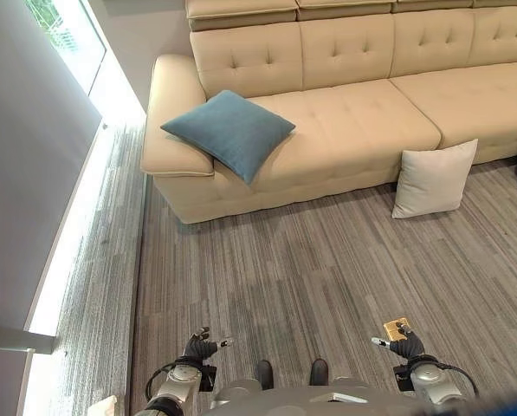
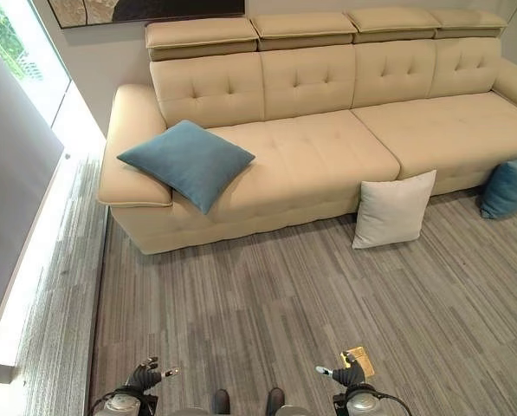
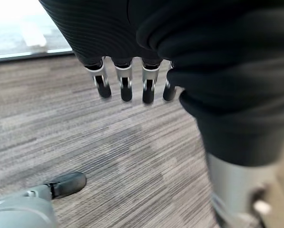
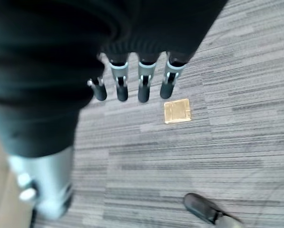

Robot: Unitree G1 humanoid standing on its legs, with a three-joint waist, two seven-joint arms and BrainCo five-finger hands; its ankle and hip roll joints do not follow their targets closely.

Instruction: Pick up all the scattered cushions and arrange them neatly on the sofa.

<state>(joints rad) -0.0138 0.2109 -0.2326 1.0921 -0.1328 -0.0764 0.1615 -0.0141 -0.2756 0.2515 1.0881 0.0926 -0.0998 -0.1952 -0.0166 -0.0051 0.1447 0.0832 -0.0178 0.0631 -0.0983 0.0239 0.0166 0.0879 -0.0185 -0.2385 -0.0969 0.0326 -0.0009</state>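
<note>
1. Left hand: your left hand hangs low over the grey striped carpet, well short of the sofa; its wrist view shows the fingers straight and relaxed, holding nothing.
2. Teal cushion: you see it on the beige sofa, tilted on one corner and leaning against the left armrest.
3. White cushion: it stands upright on the carpet, leaning against the front of the sofa base near the seam between the two seat sections.
4. Right hand: your right hand hangs low over the carpet, level with the left one; its fingers are straight, slightly spread and empty. A small brass floor plate lies flat in the carpet just past the fingertips.
5. Second teal cushion: it rests on the carpet at the far right, against the sofa front, partly cut off by the picture edge.
</note>
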